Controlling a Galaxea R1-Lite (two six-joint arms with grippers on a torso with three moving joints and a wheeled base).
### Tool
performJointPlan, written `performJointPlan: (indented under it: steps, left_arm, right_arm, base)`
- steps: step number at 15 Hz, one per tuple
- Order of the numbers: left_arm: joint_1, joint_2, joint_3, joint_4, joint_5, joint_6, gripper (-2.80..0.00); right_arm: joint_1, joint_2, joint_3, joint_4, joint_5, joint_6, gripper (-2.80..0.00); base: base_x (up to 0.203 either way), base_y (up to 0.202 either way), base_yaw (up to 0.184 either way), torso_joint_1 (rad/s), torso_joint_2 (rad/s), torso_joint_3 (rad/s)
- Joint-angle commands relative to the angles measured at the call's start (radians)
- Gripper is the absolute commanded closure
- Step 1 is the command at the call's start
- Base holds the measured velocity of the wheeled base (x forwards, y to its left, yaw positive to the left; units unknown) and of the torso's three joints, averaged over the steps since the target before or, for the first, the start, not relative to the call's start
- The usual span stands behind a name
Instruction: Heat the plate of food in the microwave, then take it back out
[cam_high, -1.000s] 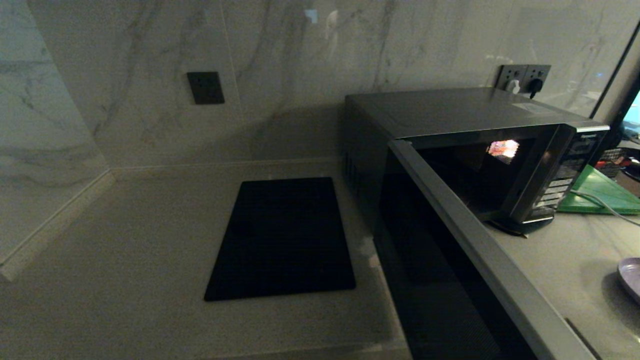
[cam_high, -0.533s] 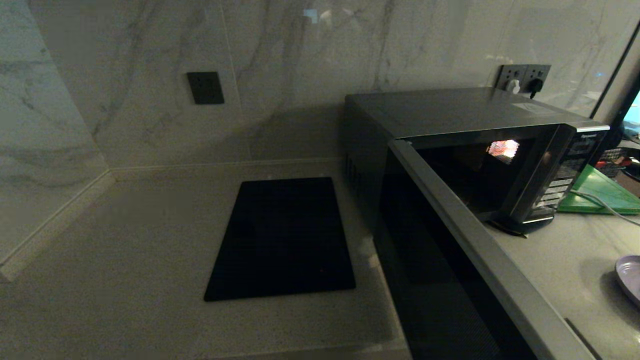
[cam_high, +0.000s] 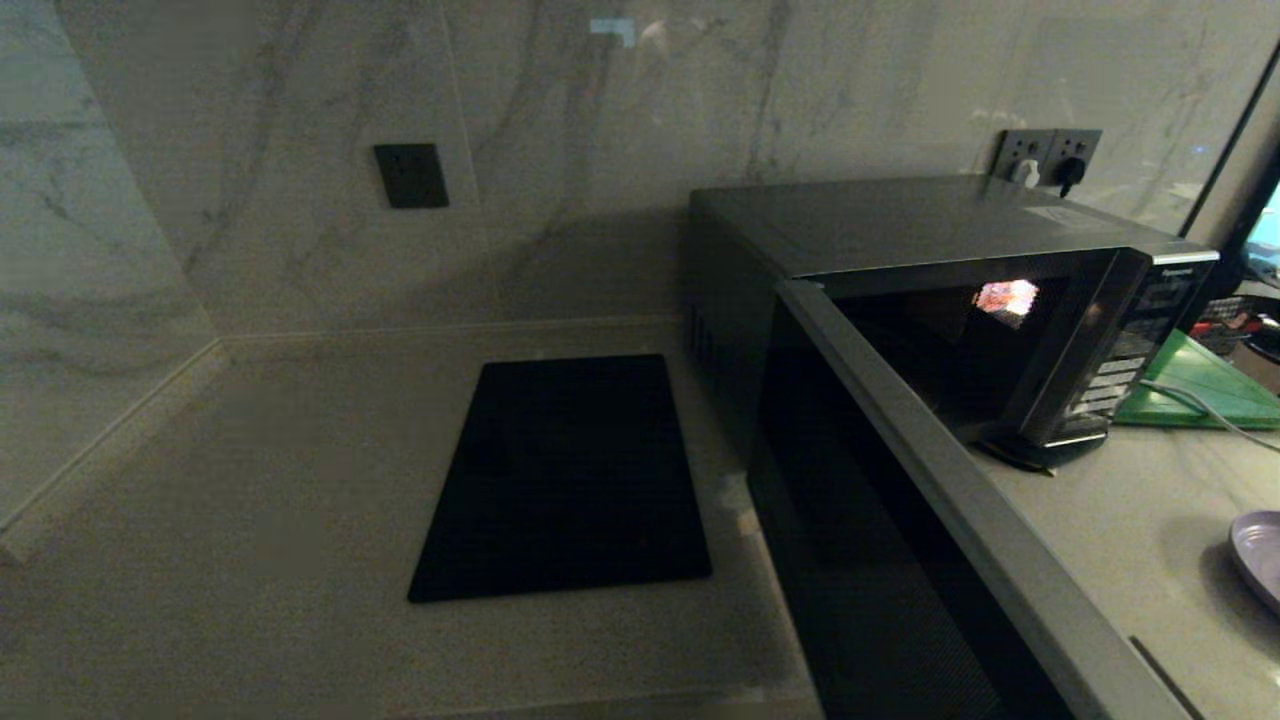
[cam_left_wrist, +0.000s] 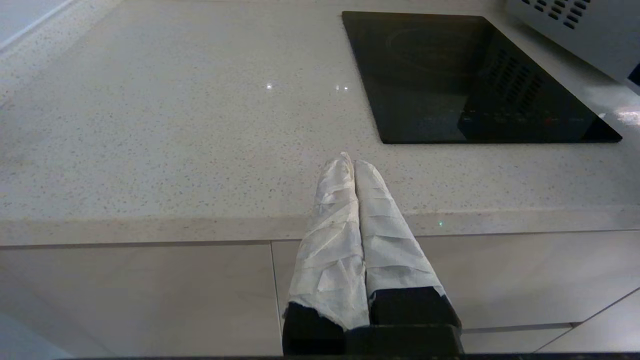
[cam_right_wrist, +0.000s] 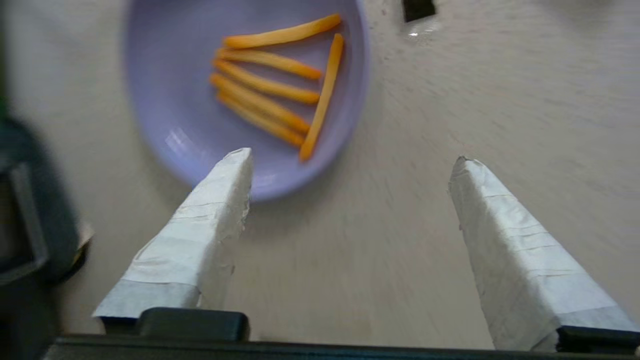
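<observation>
The lavender plate of food (cam_right_wrist: 240, 95) rests on the counter with several orange sticks on it; only its edge (cam_high: 1262, 555) shows at the right border of the head view. My right gripper (cam_right_wrist: 350, 160) hovers over the counter beside the plate, open, with nothing between its taped fingers (cam_right_wrist: 505, 235). The microwave (cam_high: 900, 230) stands at the right with its door (cam_high: 930, 500) swung wide open toward me and its inside lit. My left gripper (cam_left_wrist: 352, 162) is shut and empty, parked at the counter's front edge.
A flat black cooktop panel (cam_high: 570, 475) lies in the counter left of the microwave. A green board (cam_high: 1200, 385) and a cable lie to the right of the microwave. The marble wall carries sockets (cam_high: 1045, 155) behind.
In the head view the plate's edge is still at the right border. Neither arm shows in that view.
</observation>
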Motion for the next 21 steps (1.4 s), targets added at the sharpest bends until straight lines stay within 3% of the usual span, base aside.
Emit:
performJointPlan:
  steps: [1, 3, 4, 11, 14, 16, 18, 21]
  left_arm:
    - [0.000, 0.000, 0.000, 0.000, 0.001, -0.001, 0.00]
    - [0.000, 0.001, 0.000, 0.000, 0.001, -0.001, 0.00]
    - [0.000, 0.002, 0.000, 0.000, 0.001, -0.001, 0.00]
    - [0.000, 0.001, 0.000, 0.000, 0.001, -0.001, 0.00]
    - [0.000, 0.002, 0.000, 0.000, 0.001, -0.001, 0.00]
    - [0.000, 0.001, 0.000, 0.000, 0.001, -0.001, 0.00]
    - [0.000, 0.001, 0.000, 0.000, 0.001, -0.001, 0.00]
    - [0.000, 0.001, 0.000, 0.000, 0.001, -0.001, 0.00]
  right_arm:
    - [-0.010, -0.209, 0.053, 0.018, -0.002, -0.030, -2.80]
    - [-0.004, -0.284, 0.067, 0.048, -0.004, -0.091, -2.80]
    - [0.019, -0.306, 0.072, 0.053, -0.007, -0.130, 0.00]
    - [0.109, -0.393, 0.073, 0.054, -0.009, -0.184, 0.00]
    - [0.218, -0.427, 0.041, 0.049, -0.029, -0.212, 0.00]
    - [0.374, -0.447, -0.054, 0.048, -0.054, -0.200, 0.00]
    - [0.595, -0.461, -0.193, 0.063, -0.071, -0.176, 0.00]
    - [0.939, -0.453, -0.516, 0.199, -0.094, -0.147, 0.00]
  base:
    - [0.000, 0.000, 0.000, 0.000, 0.00, 0.000]
    - [0.000, 0.000, 0.000, 0.000, 0.00, 0.000]
    - [0.000, 0.000, 0.000, 0.000, 0.00, 0.000]
    - [0.000, 0.000, 0.000, 0.000, 0.00, 0.000]
    - [0.000, 0.000, 0.000, 0.000, 0.00, 0.000]
    - [0.000, 0.000, 0.000, 0.000, 0.00, 0.000]
    - [0.000, 0.000, 0.000, 0.000, 0.00, 0.000]
    - [0.000, 0.000, 0.000, 0.000, 0.00, 0.000]
